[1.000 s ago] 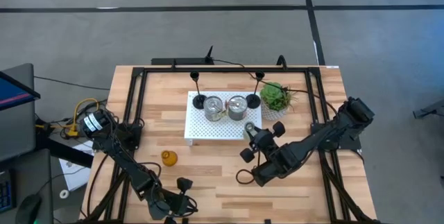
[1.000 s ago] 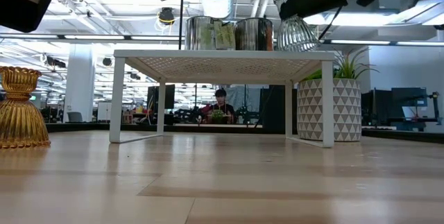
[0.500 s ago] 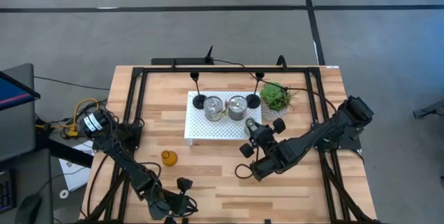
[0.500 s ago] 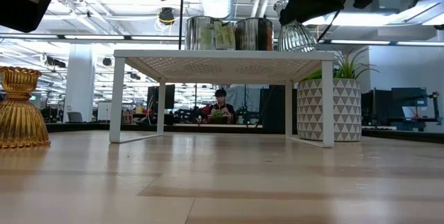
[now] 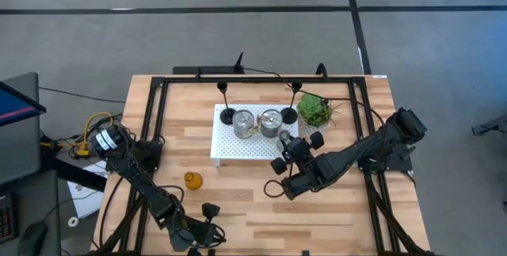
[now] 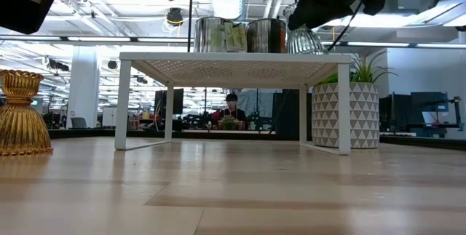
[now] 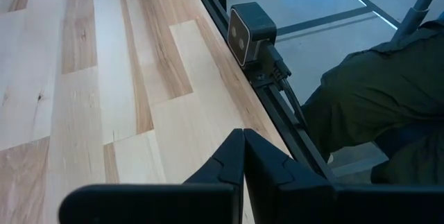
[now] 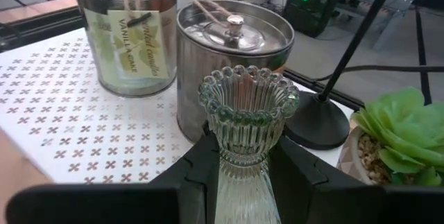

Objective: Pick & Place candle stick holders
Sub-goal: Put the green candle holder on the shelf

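Tool on the left arm (image 7: 243, 156) rests low at the desk's (image 5: 238, 216) front edge, toward the left front corner, its two dark fingers pressed together with nothing between them. Near that same side, the amber glass holder (image 5: 193, 180) stands upright on the bare wood, well apart from everything else; the low view shows it at the far left (image 6: 22, 113).

Toward the middle of the desk sits the white perforated tray (image 5: 238, 147), raised on legs. At its back edge a black holder (image 5: 227, 114) stands on a round base, then two silver cups side by side, the left silver cup (image 5: 243, 122) and the right silver cup (image 5: 271, 122). A second black holder (image 5: 290, 115) stands at the tray's back right corner.

Right arm's tool (image 8: 239, 182) is over the tray's right edge, clamped on the stem of the grey-green holder (image 8: 247, 123), a ribbed glass piece with a beaded rim, held upright just in front of the right silver cup. Beyond it, near the desk's back right, is the green potted plant (image 5: 315, 111).
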Available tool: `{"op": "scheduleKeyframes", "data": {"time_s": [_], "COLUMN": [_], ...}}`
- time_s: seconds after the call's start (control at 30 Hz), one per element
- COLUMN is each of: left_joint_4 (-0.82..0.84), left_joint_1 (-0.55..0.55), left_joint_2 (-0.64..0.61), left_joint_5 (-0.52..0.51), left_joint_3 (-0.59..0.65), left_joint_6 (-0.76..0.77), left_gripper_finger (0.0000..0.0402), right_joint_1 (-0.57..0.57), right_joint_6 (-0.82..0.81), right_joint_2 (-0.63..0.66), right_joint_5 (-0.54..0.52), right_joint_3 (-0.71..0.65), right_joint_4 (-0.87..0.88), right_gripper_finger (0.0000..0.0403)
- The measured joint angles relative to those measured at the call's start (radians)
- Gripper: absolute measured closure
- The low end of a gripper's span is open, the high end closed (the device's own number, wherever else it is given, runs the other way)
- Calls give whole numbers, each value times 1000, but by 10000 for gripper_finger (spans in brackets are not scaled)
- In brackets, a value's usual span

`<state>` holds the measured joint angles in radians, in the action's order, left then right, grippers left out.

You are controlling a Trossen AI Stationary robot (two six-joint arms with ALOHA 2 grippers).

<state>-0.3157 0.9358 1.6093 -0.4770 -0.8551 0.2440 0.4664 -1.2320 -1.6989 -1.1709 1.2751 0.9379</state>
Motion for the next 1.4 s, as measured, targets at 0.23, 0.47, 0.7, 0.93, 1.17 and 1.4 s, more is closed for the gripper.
{"op": "scheduleKeyframes", "data": {"time_s": [0.23, 0.47, 0.7, 0.93, 1.17, 1.4], "left_joint_4": [0, 0, 0, 0, 0, 0], "left_joint_1": [0, 0, 0, 0, 0, 0], "left_joint_2": [0, 0, 0, 0, 0, 0], "left_joint_5": [0, 0, 0, 0, 0, 0], "left_joint_3": [0, 0, 0, 0, 0, 0], "left_joint_6": [0, 0, 0, 0, 0, 0], "left_gripper_finger": [396, 396, 396, 396, 396, 396], "right_joint_1": [-3, -5, -7, -11, -11, -8], "right_joint_6": [-4, -35, -37, -37, -30, 45], "right_joint_2": [0, -3, -3, -2, -5, -4], "right_joint_5": [17, 26, 54, 92, 108, 132], "right_joint_3": [0, 0, 2, 3, 1, 45], "right_joint_4": [-27, -37, -37, -48, -45, -23], "right_gripper_finger": [317, 316, 314, 276, 232, 216]}}
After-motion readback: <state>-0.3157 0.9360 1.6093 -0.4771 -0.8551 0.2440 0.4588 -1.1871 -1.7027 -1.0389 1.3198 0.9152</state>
